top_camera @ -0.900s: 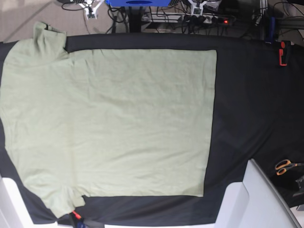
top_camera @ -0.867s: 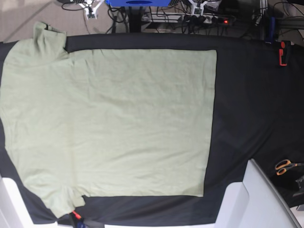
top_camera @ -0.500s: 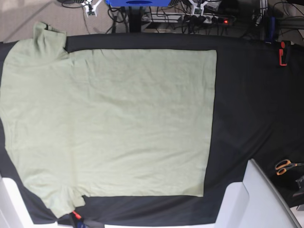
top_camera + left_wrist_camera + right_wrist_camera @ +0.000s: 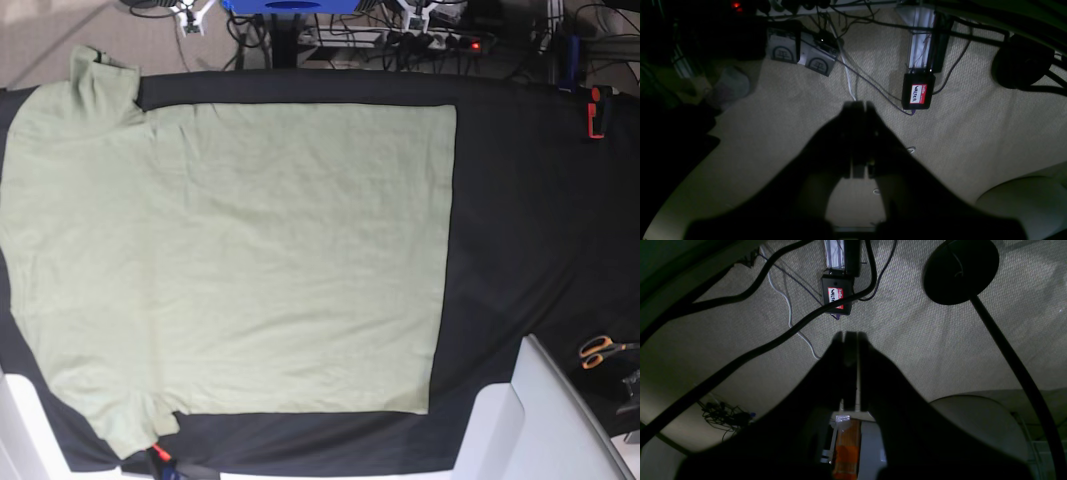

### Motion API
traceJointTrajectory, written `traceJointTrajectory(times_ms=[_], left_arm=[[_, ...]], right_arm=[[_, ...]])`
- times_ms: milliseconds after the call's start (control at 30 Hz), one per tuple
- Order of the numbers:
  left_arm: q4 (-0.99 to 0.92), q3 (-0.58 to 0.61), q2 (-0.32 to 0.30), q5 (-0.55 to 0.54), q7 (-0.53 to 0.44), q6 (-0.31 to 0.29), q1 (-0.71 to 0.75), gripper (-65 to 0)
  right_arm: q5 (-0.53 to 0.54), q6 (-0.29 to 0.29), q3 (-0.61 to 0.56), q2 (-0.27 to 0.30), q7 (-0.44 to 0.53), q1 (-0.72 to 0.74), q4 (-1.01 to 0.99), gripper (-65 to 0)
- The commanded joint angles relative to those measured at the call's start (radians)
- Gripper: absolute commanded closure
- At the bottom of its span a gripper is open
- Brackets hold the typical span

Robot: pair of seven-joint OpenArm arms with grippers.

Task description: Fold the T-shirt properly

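Nothing has budged in the last second: the T-shirt (image 4: 230, 260) stays flat and unfolded on the black cloth (image 4: 530, 220). Left gripper (image 4: 858, 110) and right gripper (image 4: 850, 340) are both pinched closed, empty, down over carpet, so folding hasn't started.

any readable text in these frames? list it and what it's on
"hello" over handwritten "WALTER": red-and-white name sticker on a black box on the carpet, left wrist view.
Same sticker in the right wrist view: "hello", then "WALT", rest hidden by a cable.
T-shirt: no print visible.
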Motion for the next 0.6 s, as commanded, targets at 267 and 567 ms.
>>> traceJointTrajectory(times_ms=[267, 567], left_arm=[[0.106, 0.002, -0.043, 0.005, -0.079, 0.003, 0.127, 0.0], [0.604, -0.012, -0.194, -0.007, -0.159, 0.003, 0.497, 0.0]], right_arm=[[0.003, 0.007, 0.005, 0.010, -0.004, -0.184, 0.184, -0.2], [0.003, 0.010, 0.232, 0.012, -0.120, -0.616, 0.854, -0.2]])
